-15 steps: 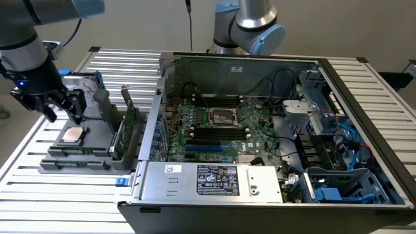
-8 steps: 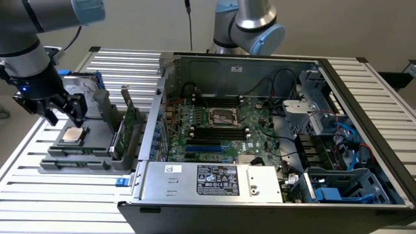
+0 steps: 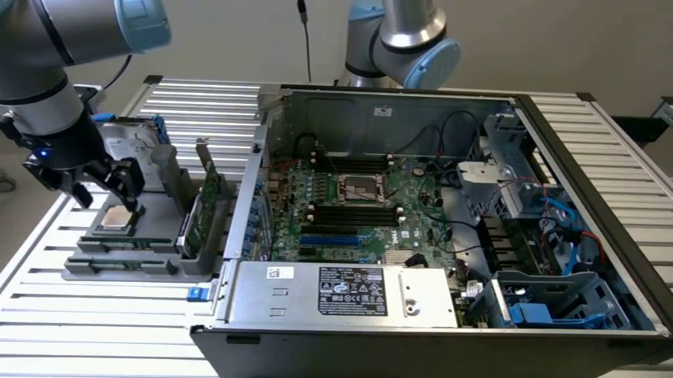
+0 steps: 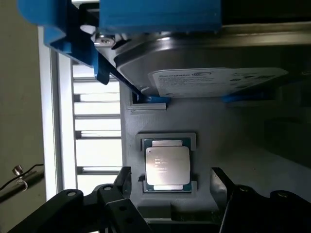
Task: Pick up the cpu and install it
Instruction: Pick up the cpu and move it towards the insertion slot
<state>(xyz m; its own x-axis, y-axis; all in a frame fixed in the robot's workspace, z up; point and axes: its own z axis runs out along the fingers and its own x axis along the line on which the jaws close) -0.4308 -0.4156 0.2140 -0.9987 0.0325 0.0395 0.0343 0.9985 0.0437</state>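
Risk as I see it: if the black two-finger gripper closes skewed, the small square silver-topped cpu could tilt or jam in its grey plastic holder. Jaws are wide and holding nothing. Cpu sits middle-left of the exterior view, between the jaws, roughly centred.

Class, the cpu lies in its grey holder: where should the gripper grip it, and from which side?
Probably by two opposite edges, from straight above: the cpu lies flat in a grey holder, with the open gripper spanning it.
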